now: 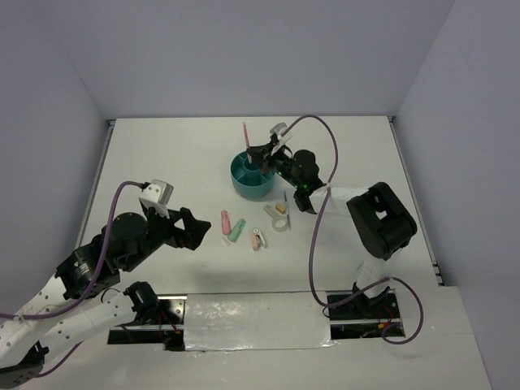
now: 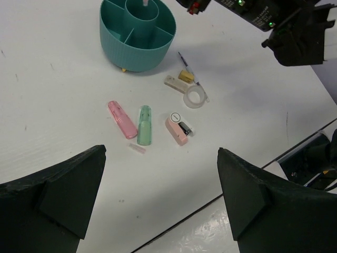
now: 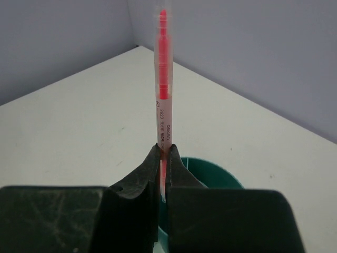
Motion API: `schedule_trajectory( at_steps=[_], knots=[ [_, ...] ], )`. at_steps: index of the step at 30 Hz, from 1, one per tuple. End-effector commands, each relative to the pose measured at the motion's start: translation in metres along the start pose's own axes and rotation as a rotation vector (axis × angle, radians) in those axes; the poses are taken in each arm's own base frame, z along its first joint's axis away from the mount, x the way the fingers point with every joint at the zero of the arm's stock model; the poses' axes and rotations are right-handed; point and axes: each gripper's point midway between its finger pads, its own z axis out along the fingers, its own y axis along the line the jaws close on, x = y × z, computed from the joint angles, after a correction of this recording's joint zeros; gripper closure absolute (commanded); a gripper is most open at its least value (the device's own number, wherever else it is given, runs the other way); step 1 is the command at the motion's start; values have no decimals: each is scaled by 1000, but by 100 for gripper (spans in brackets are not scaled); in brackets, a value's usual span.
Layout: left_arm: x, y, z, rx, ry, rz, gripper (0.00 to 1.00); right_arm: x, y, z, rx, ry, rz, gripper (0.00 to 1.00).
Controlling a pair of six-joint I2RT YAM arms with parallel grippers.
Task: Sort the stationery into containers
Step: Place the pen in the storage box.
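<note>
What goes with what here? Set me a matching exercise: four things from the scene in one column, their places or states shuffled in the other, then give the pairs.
Column one
1. pink pen
2. pale-green capsule
3. clear tape ring
4. left end effector

Column two
A. lying between the pink capsule and the pink-white clip
B. open, holding nothing
C. upright, clamped in the right end effector over the teal organiser
D. lying beside the yellowish piece

Pairs: 1-C, 2-A, 3-D, 4-B
</note>
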Motion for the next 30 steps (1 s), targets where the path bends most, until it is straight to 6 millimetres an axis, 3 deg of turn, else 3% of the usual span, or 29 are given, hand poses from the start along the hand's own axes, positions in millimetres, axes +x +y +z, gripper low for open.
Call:
schedule_trajectory(
  at_steps=[1,15,19,30],
  knots=[
    [-11,-12,-3,62,-30,26,1,-44,4,16,-43,-158,-42,100],
    [-13,-13,-7,77,-45,31,1,-2,-15,11,36,-136,52,100],
    [-14,-13,-7,82,-48,31,1,-2,-23,4,75,-150,79,100],
    [-16,-13,-10,84,-61,25,1,2,-34,11,84,-110,132,100]
  ],
)
